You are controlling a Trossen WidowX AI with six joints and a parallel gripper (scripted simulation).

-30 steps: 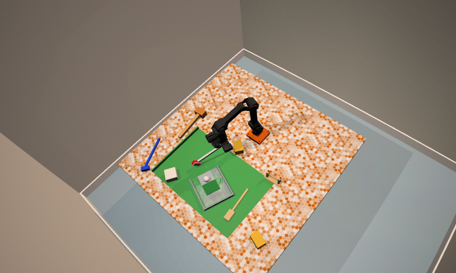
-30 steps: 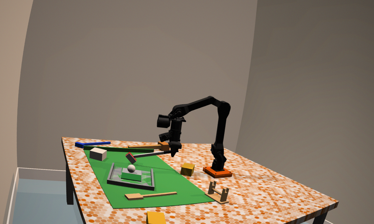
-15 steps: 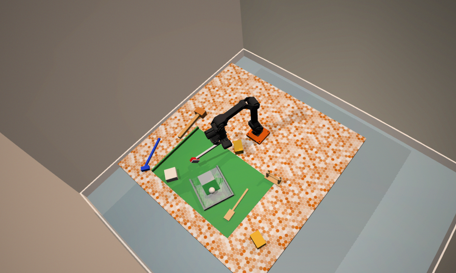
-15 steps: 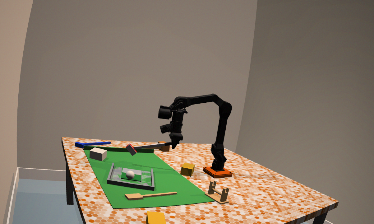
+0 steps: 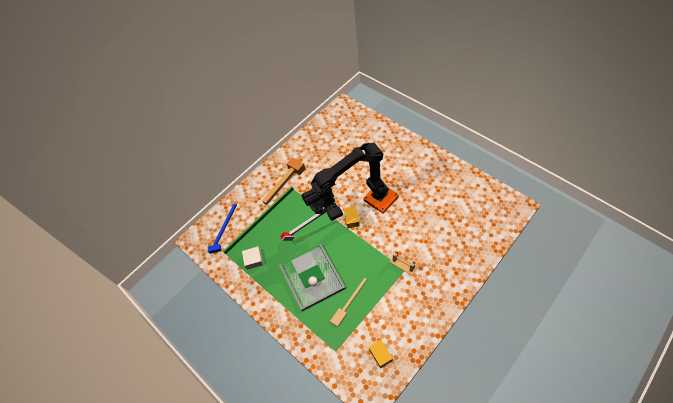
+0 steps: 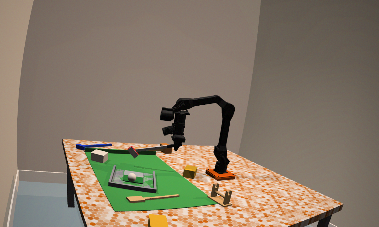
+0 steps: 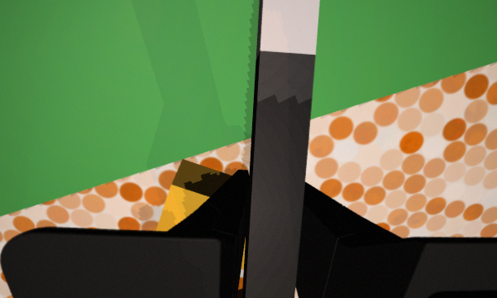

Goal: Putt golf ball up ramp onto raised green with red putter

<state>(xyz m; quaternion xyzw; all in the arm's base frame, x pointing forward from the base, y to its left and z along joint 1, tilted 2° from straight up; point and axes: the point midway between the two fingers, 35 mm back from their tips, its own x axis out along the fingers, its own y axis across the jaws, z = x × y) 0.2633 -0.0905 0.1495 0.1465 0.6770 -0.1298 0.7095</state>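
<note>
My gripper [image 5: 323, 212] [image 6: 176, 147] [image 7: 262, 181] is shut on the dark grip of the red putter [image 5: 287, 235] [image 6: 132, 151] [image 7: 288, 25]. Its pale shaft slants out over the mat, and its red head is in the air above the mat, behind the ramp. The white golf ball [image 5: 312, 281] [image 6: 131, 177] is at the dark green raised green [image 5: 306, 273] [image 6: 139, 179], beyond the grey ramp [image 5: 304, 262] [image 6: 140, 172]. It overlaps the near edge of the green in the top view; whether it rests fully on top or is moving cannot be told. The wrist view does not show the ball.
A grey-railed frame [image 5: 339, 277] [image 6: 155, 182] surrounds the ramp. A pale block [image 5: 252, 257] and a wooden paddle [image 5: 338, 316] are on the green mat [image 5: 363, 250]. A blue putter [image 5: 223, 225], an orange mallet [image 5: 279, 184], two yellow blocks [image 5: 351, 216] [image 5: 380, 353] and a wooden rack [image 5: 403, 266] stand around.
</note>
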